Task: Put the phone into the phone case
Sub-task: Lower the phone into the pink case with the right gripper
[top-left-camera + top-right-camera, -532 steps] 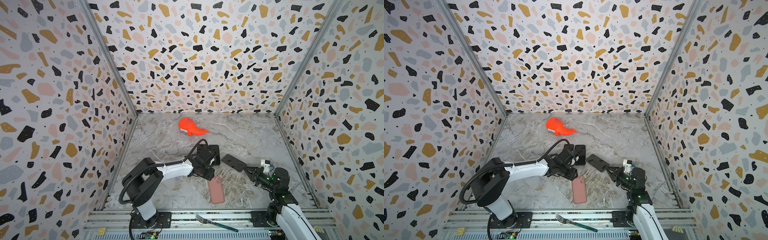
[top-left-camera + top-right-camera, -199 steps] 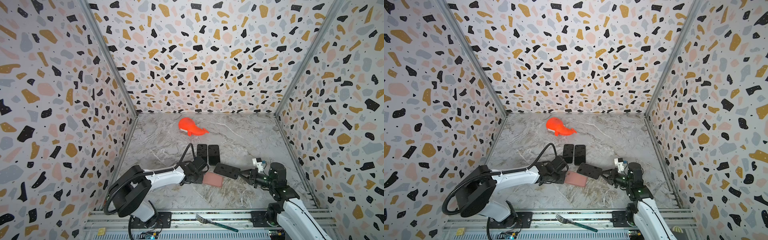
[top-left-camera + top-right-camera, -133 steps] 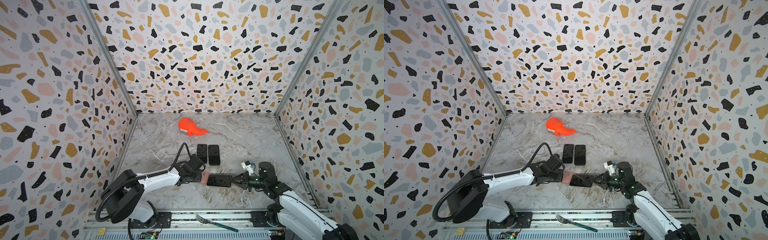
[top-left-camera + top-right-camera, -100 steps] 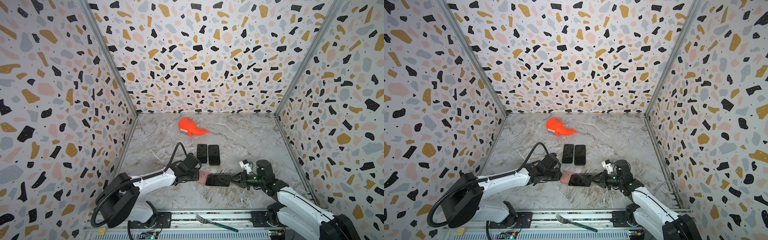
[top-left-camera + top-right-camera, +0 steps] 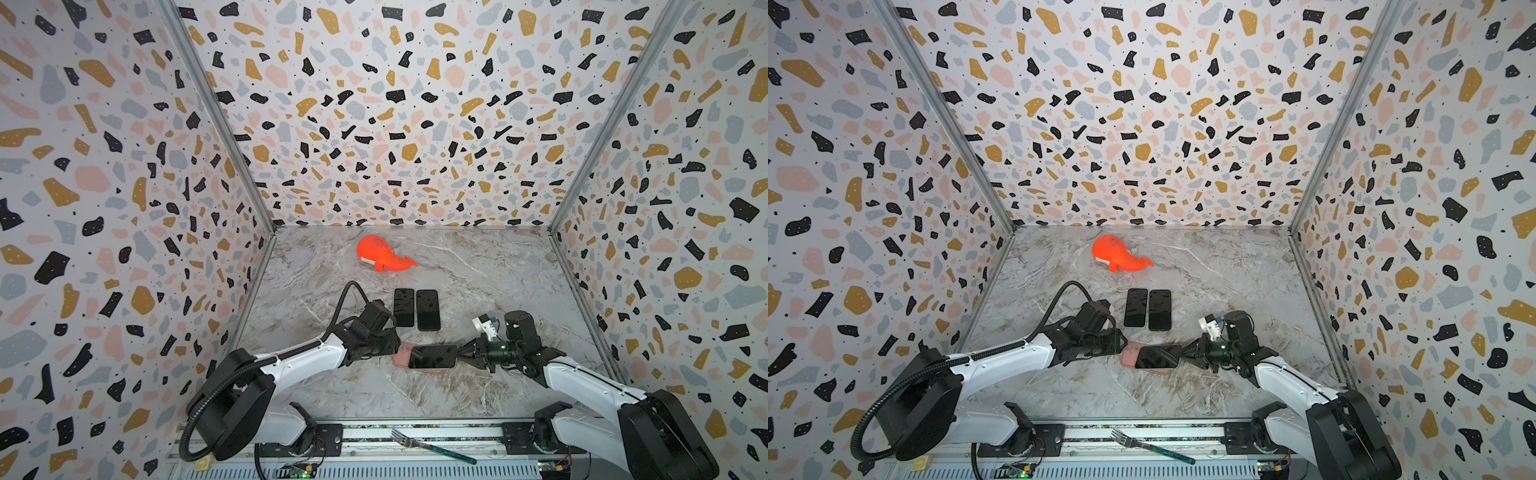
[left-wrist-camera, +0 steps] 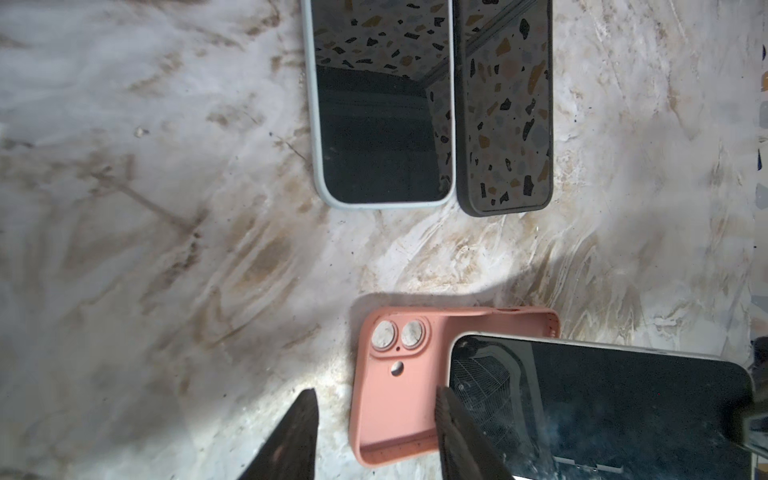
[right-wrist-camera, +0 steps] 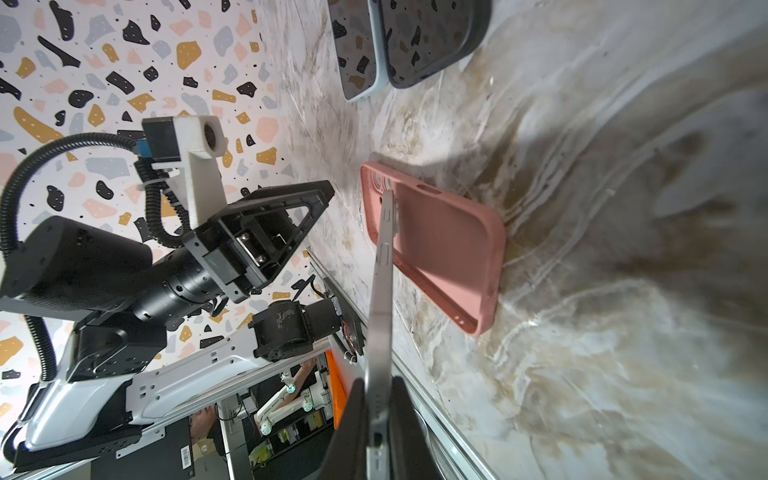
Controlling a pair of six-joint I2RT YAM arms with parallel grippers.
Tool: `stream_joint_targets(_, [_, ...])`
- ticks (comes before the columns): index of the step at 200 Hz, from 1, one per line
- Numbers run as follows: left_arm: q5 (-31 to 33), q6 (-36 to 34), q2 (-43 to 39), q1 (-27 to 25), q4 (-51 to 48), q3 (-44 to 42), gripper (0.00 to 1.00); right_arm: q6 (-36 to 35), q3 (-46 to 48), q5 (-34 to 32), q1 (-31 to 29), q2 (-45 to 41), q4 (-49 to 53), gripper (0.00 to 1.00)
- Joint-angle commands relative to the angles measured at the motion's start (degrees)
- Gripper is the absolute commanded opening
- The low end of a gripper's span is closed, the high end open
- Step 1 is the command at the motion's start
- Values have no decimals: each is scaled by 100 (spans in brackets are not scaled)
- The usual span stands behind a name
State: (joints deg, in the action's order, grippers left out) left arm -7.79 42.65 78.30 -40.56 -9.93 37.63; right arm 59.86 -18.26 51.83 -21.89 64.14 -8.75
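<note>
Right gripper pinches the phone, slanted over the case near the tabletop's front edge. Left gripper stands spread about the case's end.

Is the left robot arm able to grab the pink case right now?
Probably yes. The left gripper is open with the camera end of the pink case between its fingers, and nothing blocks that end. The phone, gripped by the right gripper, hangs over the rest.

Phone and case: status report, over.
Right pincer shut on phone. Left pincer open at pink case. Phone tilted over case, not seated. Nothing blocking.
</note>
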Motion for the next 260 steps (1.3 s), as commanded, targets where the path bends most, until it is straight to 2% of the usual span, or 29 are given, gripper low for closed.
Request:
stream_joint_targets(1, [-249, -71, 134, 31, 260, -107, 47, -143, -242, 85, -25, 43, -292, 0])
stream_joint_targets(81, [-563, -99, 511, 30, 614, -199, 47, -241, -257, -59, -17, 425, -399, 0])
stream_joint_targets(260, [-680, -79, 630, 30, 747, -269, 46, -1014, -118, -574, -144, 999, -135, 0])
